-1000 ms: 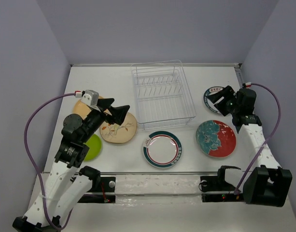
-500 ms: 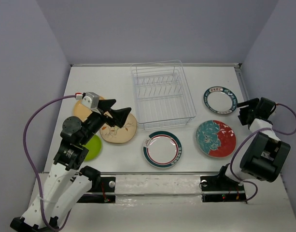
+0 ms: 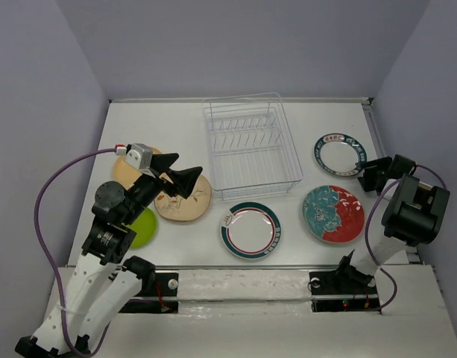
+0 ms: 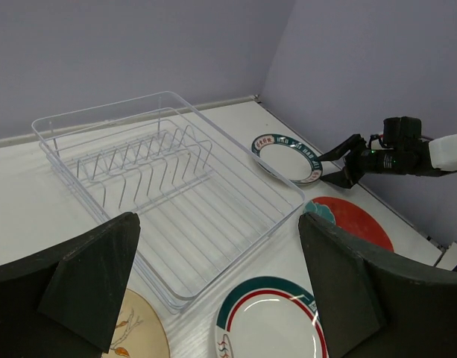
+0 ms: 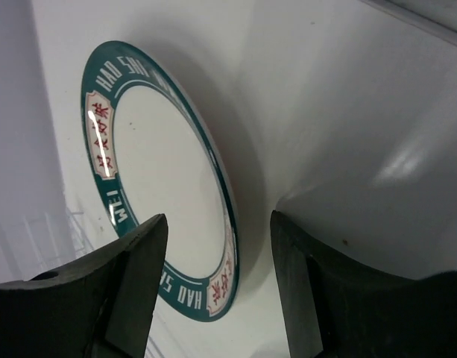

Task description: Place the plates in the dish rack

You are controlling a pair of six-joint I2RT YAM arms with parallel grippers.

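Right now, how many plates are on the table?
6, none in the dish rack. Left: orange-tan plate half under the left arm, cream plate, lime green plate. Centre: teal-rimmed white plate. Right: floral plate, dark-rimmed plate.

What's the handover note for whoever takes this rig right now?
Left gripper: open, empty, over the cream bird plate.
Right gripper: open, empty, at the dark-rimmed plate edge, not gripping.
Dish rack: no plates in it.
Orange-tan plate, lime green plate, teal-red rimmed plate and floral plate lie flat on the table.
Done: nothing loaded. Left: all six plates.
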